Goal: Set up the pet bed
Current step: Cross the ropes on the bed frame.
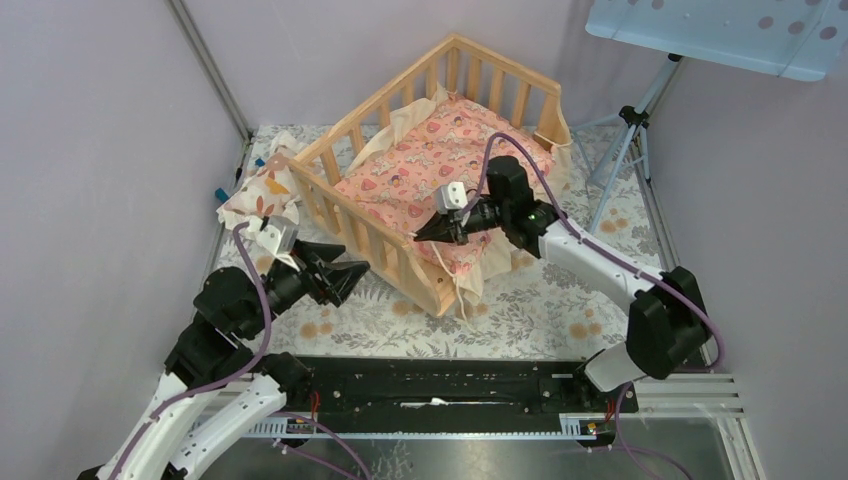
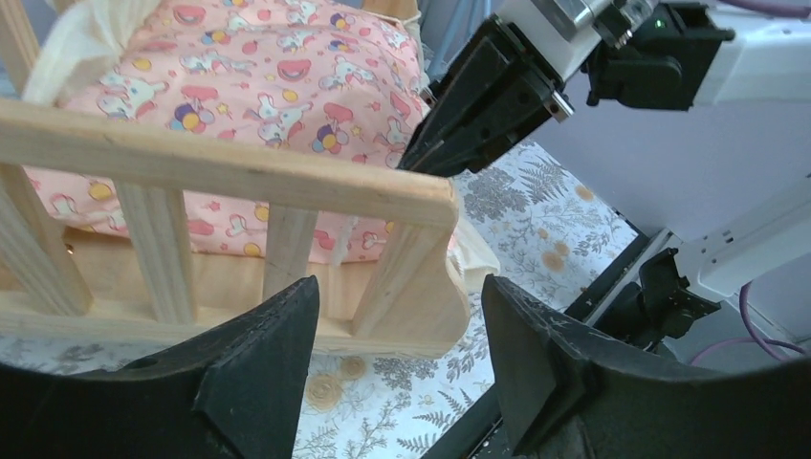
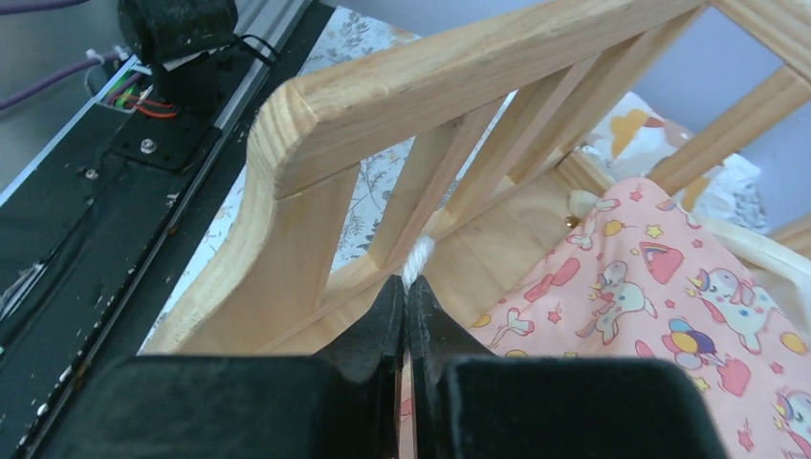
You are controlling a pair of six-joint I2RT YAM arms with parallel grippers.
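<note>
**Pet bed on the table, cushion inside; left gripper open, right gripper closed**

The pet bed (image 1: 375,100), a light wooden frame with slatted rails, is found on the floral table cover (image 1: 540,300), past the arms and towards the middle of the table. It is set askew, with one long rail facing the left arm. A pink patterned cushion (image 1: 430,170) with a cream ruffle is seen lying inside the frame on the plank base. A small cream pillow (image 1: 258,190) with orange prints is noted outside the bed, just beside its left rail.

The left gripper (image 1: 355,272) is held raised at the near end of the long rail, outside the frame. In the left wrist view its fingers (image 2: 258,373) are seen spread wide with nothing between them, and the rail's end post is framed in the gap beyond them. No contact with the wood is observed.

The right gripper (image 1: 420,237) is reached over the near part of the cushion, tip pointed towards the same rail end. In the right wrist view its jaws are seen pressed together. A cream cord (image 3: 418,256) is seen emerging right at the fingertips, against the inner side of the rail. Whether the cord is pinched cannot be told.

A tripod (image 1: 625,140) is noted on the table's far right corner.
</note>
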